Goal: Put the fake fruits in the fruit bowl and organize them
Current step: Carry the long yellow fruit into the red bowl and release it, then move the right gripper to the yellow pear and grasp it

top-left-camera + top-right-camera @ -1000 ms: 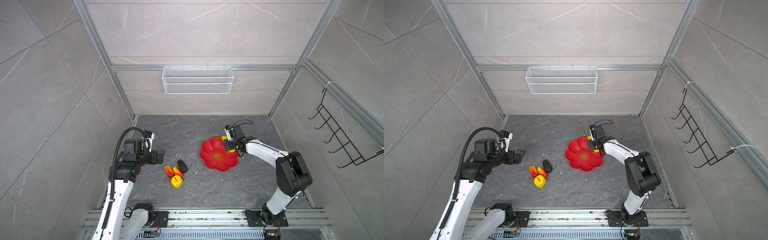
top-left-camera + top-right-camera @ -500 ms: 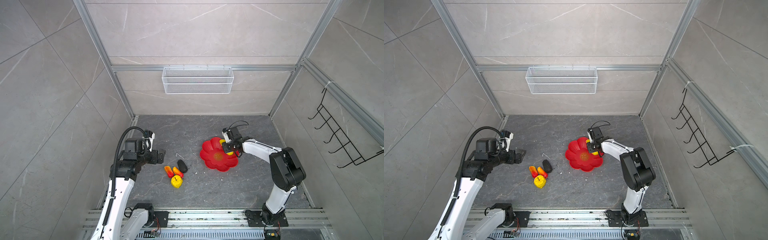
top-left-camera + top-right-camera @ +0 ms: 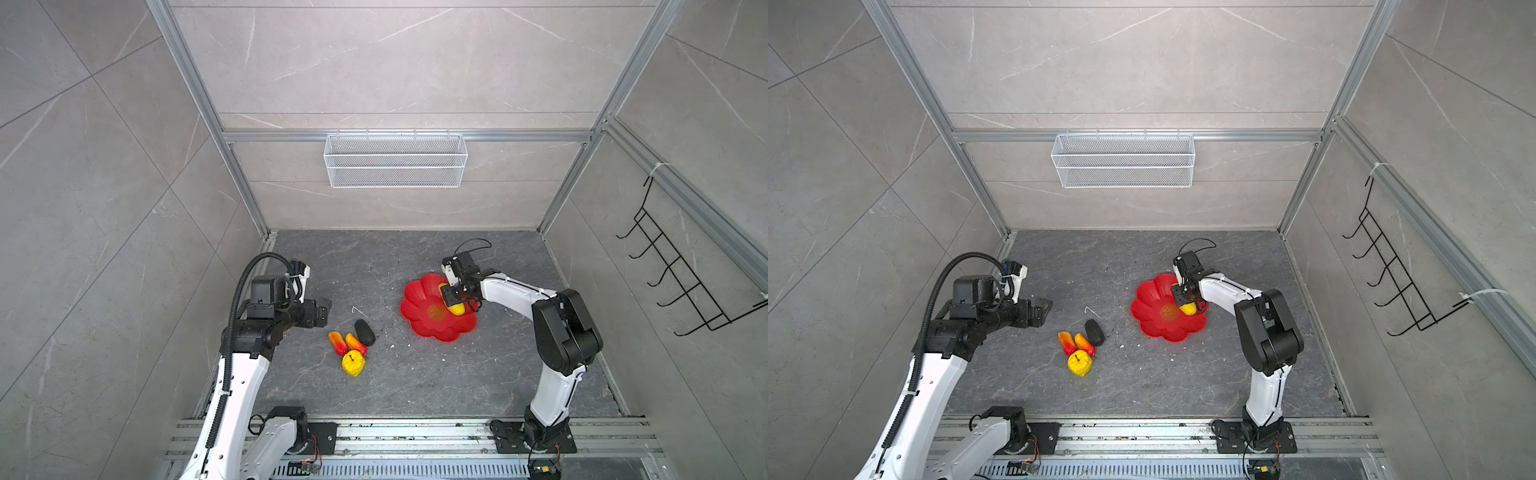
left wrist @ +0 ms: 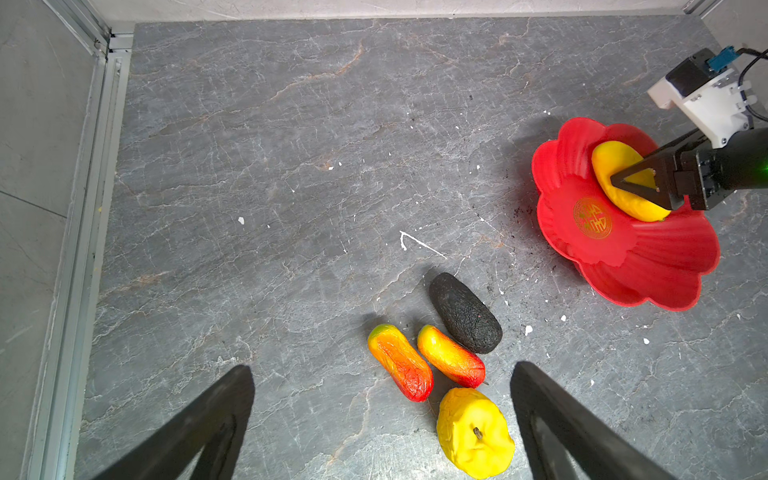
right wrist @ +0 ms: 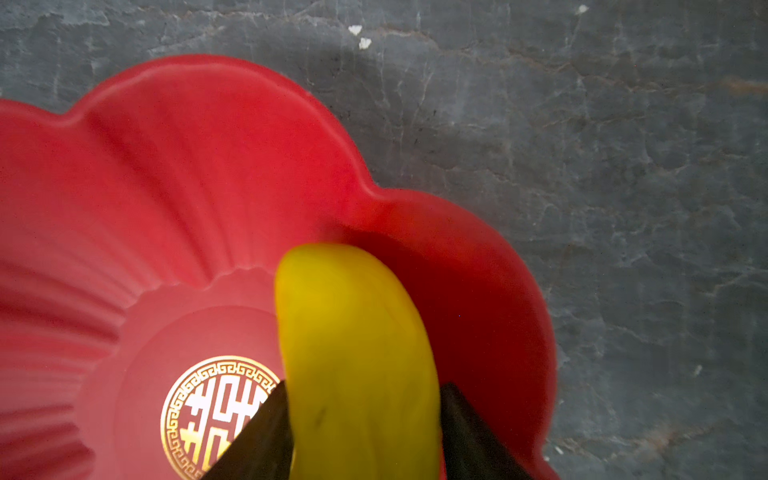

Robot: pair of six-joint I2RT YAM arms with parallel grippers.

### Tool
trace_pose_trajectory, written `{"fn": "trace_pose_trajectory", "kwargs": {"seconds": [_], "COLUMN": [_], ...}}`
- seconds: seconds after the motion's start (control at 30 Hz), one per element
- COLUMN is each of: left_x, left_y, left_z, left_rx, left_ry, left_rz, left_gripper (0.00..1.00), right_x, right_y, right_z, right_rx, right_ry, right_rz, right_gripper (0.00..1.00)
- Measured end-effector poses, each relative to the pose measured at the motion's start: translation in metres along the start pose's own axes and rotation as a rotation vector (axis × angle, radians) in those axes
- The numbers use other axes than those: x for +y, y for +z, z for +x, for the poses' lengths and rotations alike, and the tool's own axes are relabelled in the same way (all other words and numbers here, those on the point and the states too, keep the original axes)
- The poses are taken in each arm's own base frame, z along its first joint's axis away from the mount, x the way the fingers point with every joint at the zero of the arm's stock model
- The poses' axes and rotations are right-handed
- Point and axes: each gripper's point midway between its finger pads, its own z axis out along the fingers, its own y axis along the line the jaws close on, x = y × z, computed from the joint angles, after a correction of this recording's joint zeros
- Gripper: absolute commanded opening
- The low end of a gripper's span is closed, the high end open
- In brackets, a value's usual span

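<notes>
On grey veined stone [image 3: 415, 374] between pale tiled walls [image 3: 395, 62], left pincer [image 4: 382, 365] gapes — right pincer [image 5: 364, 384] straddles yellow oval [image 5: 353, 316], grip unclear.

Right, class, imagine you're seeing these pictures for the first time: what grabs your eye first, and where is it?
The glossy red flower-shaped bowl stands out on the grey floor, right of centre in both top views. A long yellow fruit lies in it between the fingers of the right gripper. To its left, outside the bowl, sits a bright cluster: two red-orange fruits, a black oval and a round yellow fruit.
</notes>
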Motion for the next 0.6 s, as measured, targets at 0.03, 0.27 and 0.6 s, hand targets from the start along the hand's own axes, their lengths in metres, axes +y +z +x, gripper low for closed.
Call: {"fn": "trace_pose_trajectory", "kwargs": {"seconds": [0.03, 0.27, 0.6], "left_x": [0.0, 0.001, 0.001], "left_y": [0.0, 0.001, -0.001], "left_z": [0.0, 0.0, 0.0], "left_rx": [0.002, 0.003, -0.003], "left_ry": [0.0, -0.001, 0.001], "left_rz": [0.0, -0.003, -0.005], "left_gripper": [1.0, 1.0, 1.0], "right_x": [0.0, 0.0, 0.093], "right_y": [-0.001, -0.03, -0.143], "right_z": [-0.001, -0.016, -0.074], "right_rx": [-0.001, -0.035, -0.287], "right_ry": [-0.002, -0.026, -0.199], "right_rz": [0.0, 0.021, -0.089], "right_gripper": [0.66, 0.77, 1.0]}}
